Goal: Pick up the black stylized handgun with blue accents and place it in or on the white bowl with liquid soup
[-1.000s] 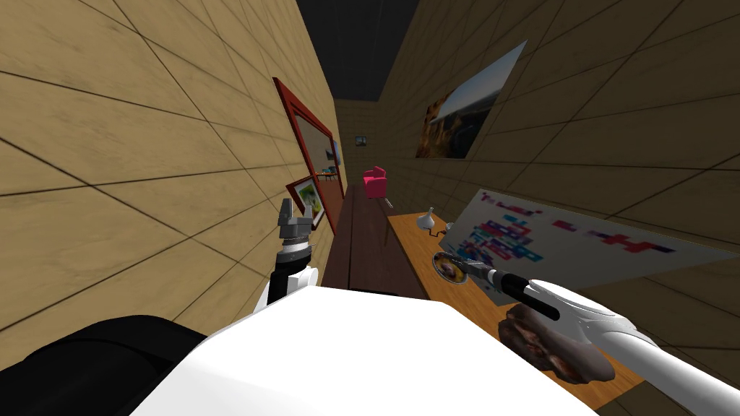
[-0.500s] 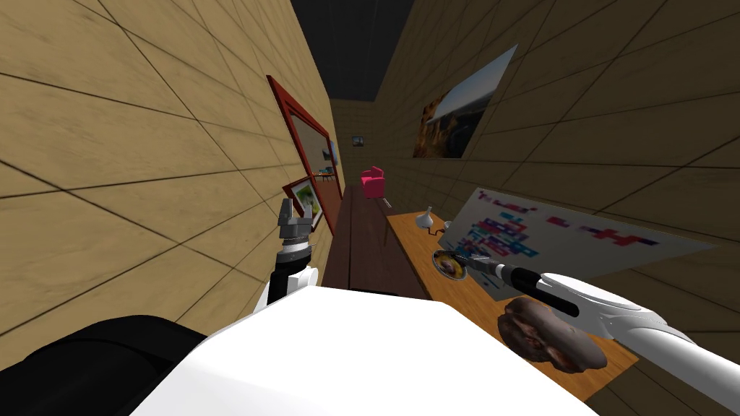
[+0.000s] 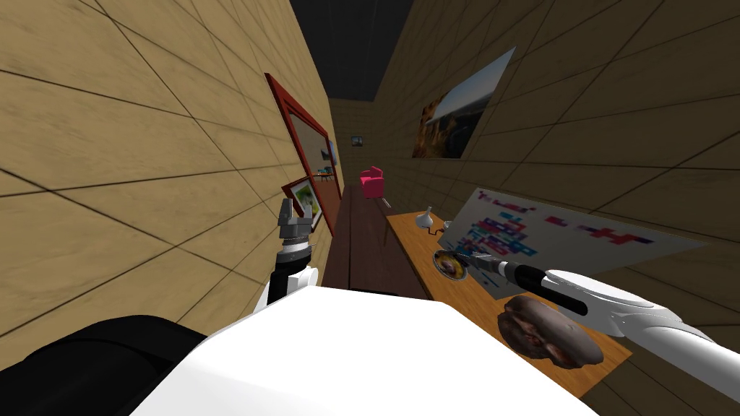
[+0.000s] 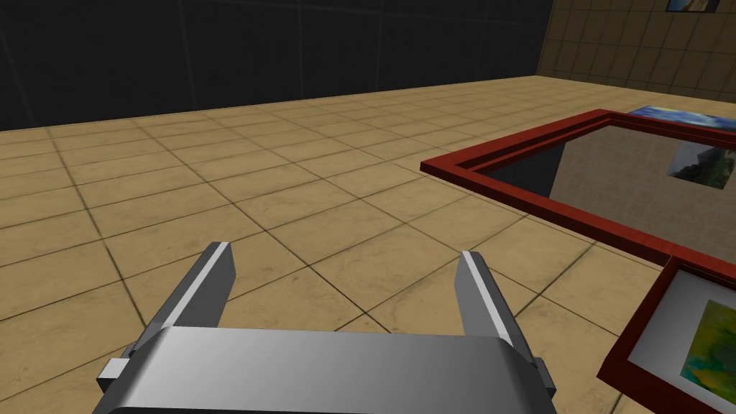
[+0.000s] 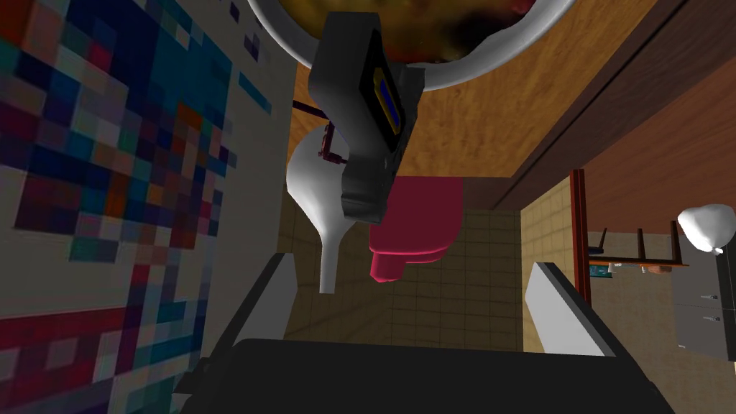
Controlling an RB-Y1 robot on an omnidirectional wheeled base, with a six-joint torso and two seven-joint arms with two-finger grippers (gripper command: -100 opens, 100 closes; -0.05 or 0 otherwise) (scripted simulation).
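Your right gripper (image 5: 413,266) is open, fingers wide apart, nothing between them. The handgun (image 5: 366,115) sits just beyond the fingertips, not touching either, a bit nearer the finger on the poster (image 5: 108,144) side. Its long axis runs roughly along the gripper's reach. The far end lies over the rim of the white bowl (image 5: 471,65) and the brown-yellow soup, and the near end sticks out past the rim toward the gripper. You can't tell whether it rests on the rim or is clear of it. It's a blocky dark grey-black body with a blue panel edged in yellow on the side facing away from the poster. The bowl stands on the orange wooden table (image 3: 462,303), with a white flask (image 5: 316,194) beyond it and a brown lump (image 3: 549,332) nearer you. Your left gripper (image 3: 295,209) is raised by the wall, fingers apart and empty.
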